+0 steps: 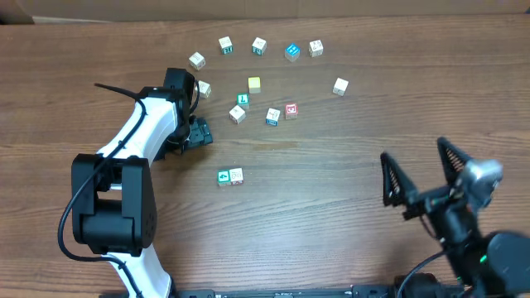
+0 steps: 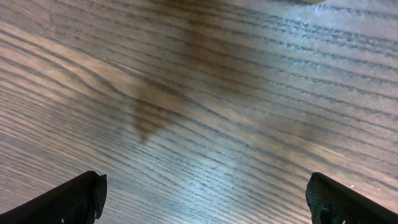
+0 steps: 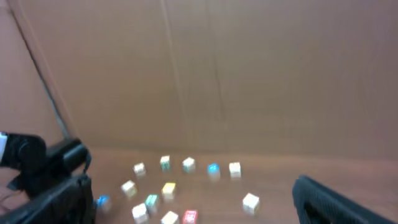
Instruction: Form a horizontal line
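1. Overhead: the green cube with white mark [image 1: 224, 177] touches the white cube [image 1: 237, 175], side by side. The green "L" cube [image 1: 243, 100] and red-faced cube [image 1: 291, 110] lie apart, farther back. The right gripper [image 1: 420, 172] is spread wide and empty.
2. Left wrist: the left gripper [image 2: 205, 198] has its jaws wide over the bare table [image 2: 205, 93].
3. Right wrist: jaws wide, holding nothing; the cubes are blurred.

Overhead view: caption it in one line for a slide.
Green cube and white cube paired at centre, other cubes scattered beyond; left gripper and right gripper open, empty.
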Controlling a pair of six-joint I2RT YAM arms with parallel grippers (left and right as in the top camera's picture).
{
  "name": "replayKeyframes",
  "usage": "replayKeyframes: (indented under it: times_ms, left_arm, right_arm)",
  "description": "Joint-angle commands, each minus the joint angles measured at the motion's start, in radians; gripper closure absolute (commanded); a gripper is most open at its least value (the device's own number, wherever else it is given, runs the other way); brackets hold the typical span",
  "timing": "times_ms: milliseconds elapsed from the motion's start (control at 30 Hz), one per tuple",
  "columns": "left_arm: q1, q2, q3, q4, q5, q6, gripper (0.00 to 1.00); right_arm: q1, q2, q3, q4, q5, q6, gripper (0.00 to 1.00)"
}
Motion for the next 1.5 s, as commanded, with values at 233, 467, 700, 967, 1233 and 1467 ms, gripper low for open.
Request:
replayKeyframes:
  times_ms: [233, 467, 700, 967, 1233, 1467]
  left_arm:
    - [-0.002, 0.011, -0.004, -0.001, -0.012, -0.003, 0.0]
    - [-0.002, 0.011, -0.004, -0.001, -0.012, -0.003, 0.0]
    - [-0.002, 0.011, -0.004, -0.001, -0.012, -0.003, 0.0]
    - [-0.002, 0.011, -0.004, -0.001, -0.012, -0.003, 0.0]
    - [-0.002, 0.011, -0.004, -0.001, -0.012, -0.003, 0.0]
    - [-0.002, 0.011, -0.004, -0.001, -0.012, -0.003, 0.0]
  right_arm:
    - [0.005, 0.594, 0.787, -0.397, -0.149, -0.011, 0.0]
    - [0.005, 0.882, 1.156, -0.612, -0.171, -0.011, 0.0]
    - [0.005, 1.038, 1.229, -0.702, -0.195, -0.011, 0.0]
    - [0.005, 1.162, 1.229, -0.706, -0.199, -0.009, 0.0]
    - [0.005, 1.242, 1.229, -0.733, -0.296, -0.01, 0.0]
    - [0.005, 1.282, 1.225, -0.735, -0.296, -0.01, 0.0]
